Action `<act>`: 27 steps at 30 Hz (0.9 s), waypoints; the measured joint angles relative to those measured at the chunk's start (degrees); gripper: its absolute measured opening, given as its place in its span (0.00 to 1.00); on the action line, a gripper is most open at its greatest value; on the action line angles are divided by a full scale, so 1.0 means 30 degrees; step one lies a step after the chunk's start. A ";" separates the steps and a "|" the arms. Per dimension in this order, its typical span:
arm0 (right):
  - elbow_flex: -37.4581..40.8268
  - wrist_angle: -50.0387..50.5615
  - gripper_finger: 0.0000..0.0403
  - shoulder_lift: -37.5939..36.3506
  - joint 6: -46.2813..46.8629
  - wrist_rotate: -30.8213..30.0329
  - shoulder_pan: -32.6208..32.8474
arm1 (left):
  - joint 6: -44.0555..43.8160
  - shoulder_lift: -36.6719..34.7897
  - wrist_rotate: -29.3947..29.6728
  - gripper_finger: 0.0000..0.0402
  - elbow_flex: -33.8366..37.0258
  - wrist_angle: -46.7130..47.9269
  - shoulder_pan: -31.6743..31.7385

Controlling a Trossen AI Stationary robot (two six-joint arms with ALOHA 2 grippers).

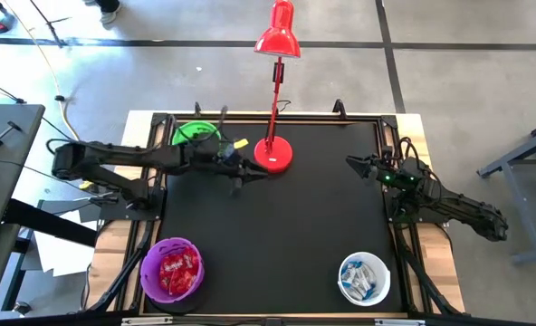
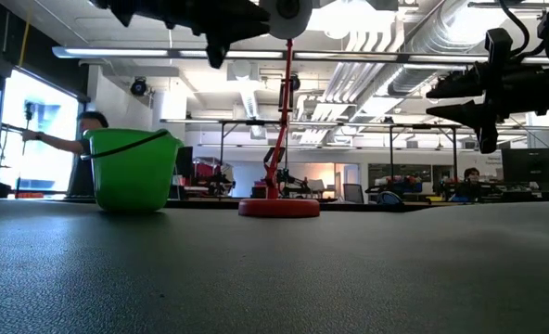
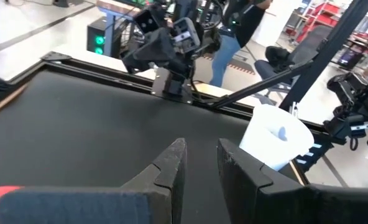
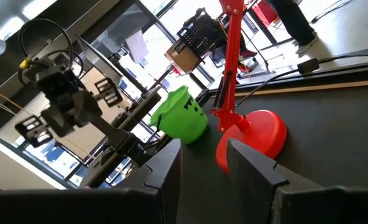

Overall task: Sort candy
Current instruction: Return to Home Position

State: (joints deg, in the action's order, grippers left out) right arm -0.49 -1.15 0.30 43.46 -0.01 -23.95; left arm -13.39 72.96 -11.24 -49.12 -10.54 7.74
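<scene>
Red candy [image 1: 177, 268] fills the purple bowl [image 1: 150, 276] at the near left. Blue-and-white candy [image 1: 362, 276] lies in the white bowl [image 1: 345, 292] at the near right, which also shows as the white bowl [image 3: 274, 140] in the left wrist view. The green bowl [image 1: 196, 133] stands at the far left. My left gripper [image 1: 246, 176] hangs above the table beside the red lamp's base [image 1: 274, 154]; its fingers [image 3: 171, 163] are open with nothing between them. My right gripper [image 1: 351, 163] waits at the right edge, open and empty, pointing toward the lamp.
A red desk lamp [image 1: 277, 41] stands at the far middle on a round base [image 4: 258, 134], its stem [image 2: 279, 121] upright. The green bowl [image 4: 184, 115] sits just left of it. Black tabletop [image 1: 286, 226] lies between the bowls. People show in the room behind.
</scene>
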 joint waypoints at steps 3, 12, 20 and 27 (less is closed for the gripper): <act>0.0000 0.0000 0.30 0.0000 0.0000 0.0000 -0.0007 | -0.0027 0.1107 0.0002 0.19 0.0000 -0.1217 -0.0341; 0.0000 0.0000 0.30 0.0003 0.0000 0.0003 -0.0007 | -0.1458 0.3193 -0.0008 0.19 0.0000 -0.2496 -0.0745; 0.0000 0.0000 0.30 0.0007 0.0000 0.0002 0.0000 | -0.1712 0.3559 -0.0022 0.19 0.0000 -0.2795 -0.0747; 0.0000 0.0000 0.30 0.0004 0.0000 0.0000 -0.0003 | -0.1705 0.3552 -0.0029 0.19 0.0000 -0.3185 -0.0740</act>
State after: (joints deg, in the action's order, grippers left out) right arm -0.49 -1.15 0.31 43.46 -0.01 -23.95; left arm -18.50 83.61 -11.33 -49.12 -20.09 5.52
